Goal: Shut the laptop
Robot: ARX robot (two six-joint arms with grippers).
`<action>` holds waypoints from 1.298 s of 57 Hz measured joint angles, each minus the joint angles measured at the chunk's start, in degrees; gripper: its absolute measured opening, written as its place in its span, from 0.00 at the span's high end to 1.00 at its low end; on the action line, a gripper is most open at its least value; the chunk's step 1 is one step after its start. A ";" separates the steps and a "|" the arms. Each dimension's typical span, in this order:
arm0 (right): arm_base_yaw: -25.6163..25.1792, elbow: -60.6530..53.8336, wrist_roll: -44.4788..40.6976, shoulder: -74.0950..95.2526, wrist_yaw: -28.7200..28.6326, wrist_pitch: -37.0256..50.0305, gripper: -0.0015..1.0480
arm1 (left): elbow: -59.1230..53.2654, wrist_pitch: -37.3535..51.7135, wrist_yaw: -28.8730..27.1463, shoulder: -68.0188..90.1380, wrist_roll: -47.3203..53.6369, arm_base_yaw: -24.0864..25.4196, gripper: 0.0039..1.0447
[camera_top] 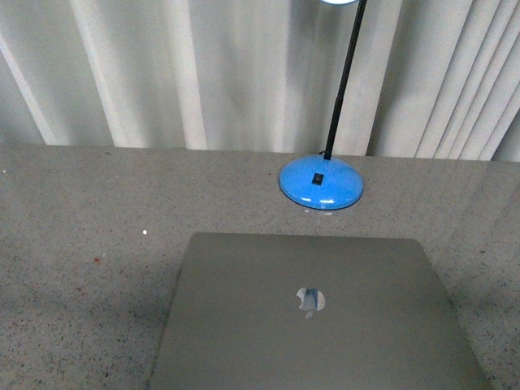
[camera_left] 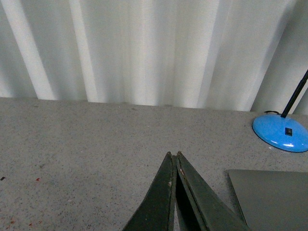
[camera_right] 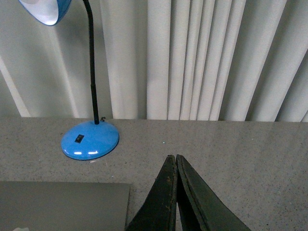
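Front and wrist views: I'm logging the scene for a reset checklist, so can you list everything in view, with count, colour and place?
laptop: one, silver-grey, lid shut with the logo facing up, flat on the table nearest the robot.
desk lamp: one, blue round base and blue shade, black gooseneck stem, standing just behind the laptop's far edge, apart from it.
table: one, speckled grey stone-look top, under everything.
curtain: one, white pleated, hanging behind the table's far edge.
left gripper: one, dark, fingers pressed together, holding nothing, above bare table beside the laptop.
right gripper: one, dark, fingers pressed together, holding nothing, above bare table on the laptop's other side.
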 joint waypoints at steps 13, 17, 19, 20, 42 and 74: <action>0.00 -0.96 0.07 -9.70 0.00 -8.46 0.97 | -0.07 -8.52 0.00 -9.90 0.02 0.02 0.97; 0.00 -1.07 0.07 -12.50 0.00 -10.97 0.97 | -0.09 -10.88 0.02 -12.41 0.02 0.02 0.97; 0.00 -1.18 0.09 -13.68 0.00 -12.04 0.97 | -0.09 -12.28 0.02 -13.94 0.02 0.02 0.97; 0.00 -1.16 0.09 -14.45 0.00 -12.79 0.97 | -0.09 -13.11 0.02 -14.86 0.02 0.02 0.97; 0.00 -1.18 0.09 -25.73 0.00 -23.21 0.97 | -0.13 -23.26 0.00 -25.73 0.02 0.02 0.97; 0.00 -1.18 0.09 -36.61 -0.02 -34.03 0.97 | -0.13 -33.88 0.02 -36.37 0.02 0.02 0.97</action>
